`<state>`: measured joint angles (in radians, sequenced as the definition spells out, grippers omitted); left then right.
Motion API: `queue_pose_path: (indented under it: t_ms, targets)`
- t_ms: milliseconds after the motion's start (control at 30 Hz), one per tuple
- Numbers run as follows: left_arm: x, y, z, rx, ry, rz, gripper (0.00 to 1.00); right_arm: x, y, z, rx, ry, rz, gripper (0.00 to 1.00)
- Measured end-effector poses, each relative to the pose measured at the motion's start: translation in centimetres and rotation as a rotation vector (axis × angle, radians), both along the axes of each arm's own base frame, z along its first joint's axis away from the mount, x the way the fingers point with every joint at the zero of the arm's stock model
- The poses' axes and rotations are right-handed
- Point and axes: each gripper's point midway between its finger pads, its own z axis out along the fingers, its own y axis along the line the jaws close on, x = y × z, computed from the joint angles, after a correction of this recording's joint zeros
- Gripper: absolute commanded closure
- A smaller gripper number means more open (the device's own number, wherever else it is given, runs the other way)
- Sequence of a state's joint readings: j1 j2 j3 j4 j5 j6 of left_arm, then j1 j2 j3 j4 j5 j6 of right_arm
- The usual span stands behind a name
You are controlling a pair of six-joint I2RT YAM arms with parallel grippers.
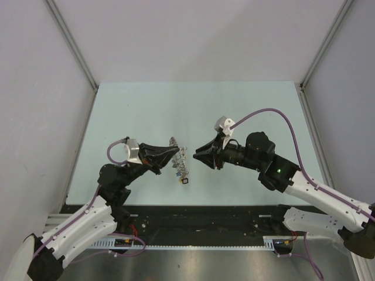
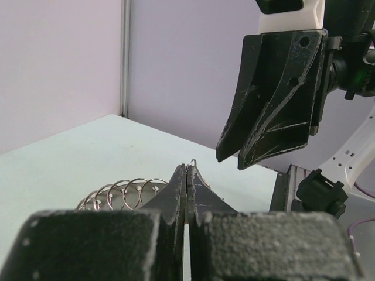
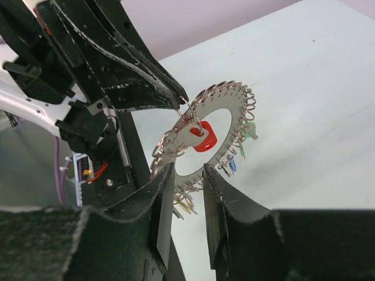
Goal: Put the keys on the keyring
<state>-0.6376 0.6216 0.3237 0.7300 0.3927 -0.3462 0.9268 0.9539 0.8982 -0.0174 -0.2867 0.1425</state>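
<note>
The keyring (image 1: 180, 167) is a large grey flat ring fringed with small wire rings, silver keys and coloured tags. It is held up edge-on between the two grippers. In the right wrist view the keyring (image 3: 237, 114) faces me, and the key with the red tag (image 3: 205, 137) hangs in front of its hole on a thin wire loop. My left gripper (image 1: 177, 151) is shut on that loop at the ring's upper rim, as its wrist view (image 2: 187, 170) shows. My right gripper (image 1: 196, 153) is open and empty, its jaws (image 3: 188, 175) just short of the ring's lower rim.
The pale green table (image 1: 246, 105) lies between grey walls. A black rail (image 1: 205, 213) runs along the near edge. The left arm's body (image 3: 88, 117) fills the left of the right wrist view. The right gripper (image 2: 231, 162) hangs close beside the left fingertips.
</note>
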Motion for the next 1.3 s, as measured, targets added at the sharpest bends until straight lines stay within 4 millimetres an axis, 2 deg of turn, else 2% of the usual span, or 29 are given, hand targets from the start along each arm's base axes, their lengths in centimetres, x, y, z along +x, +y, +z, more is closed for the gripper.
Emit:
queue_pose_path:
  t_ms: [200, 400, 800, 1000, 1100, 1133, 1200, 1300]
  targets:
    - [-0.4, -0.3, -0.2, 0.011, -0.004, -0.026, 1.0, 0.6, -0.3, -0.6, -0.068, -0.129, 0.029, 0.68]
    - [-0.7, -0.7, -0.2, 0.024, -0.009, -0.056, 1.0, 0.9, 0.8, -1.4, -0.097, -0.208, 0.098, 0.67]
    - [-0.9, -1.0, -0.2, 0.036, -0.012, -0.084, 1.0, 0.5, 1.7, 0.0, -0.039, -0.259, 0.156, 0.68]
    - [-1.1, -1.1, -0.3, 0.039, -0.014, -0.093, 1.0, 1.0, 2.1, -0.6, -0.045, -0.25, 0.163, 0.73]
    - [-1.1, -1.2, -0.3, 0.041, -0.016, -0.098, 1.0, 1.0, 2.2, -0.8, -0.048, -0.241, 0.169, 0.82]
    - [-1.1, -1.1, -0.3, 0.041, -0.015, -0.097, 1.0, 1.0, 2.2, -0.9, -0.048, -0.24, 0.171, 0.91]
    - [-1.1, -1.2, -0.3, 0.04, -0.014, -0.098, 1.0, 0.9, 2.3, -0.9, -0.047, -0.24, 0.178, 0.98]
    - [-1.0, -1.1, -0.3, 0.037, -0.011, -0.088, 1.0, 0.7, 2.3, -0.8, -0.042, -0.24, 0.189, 1.0]
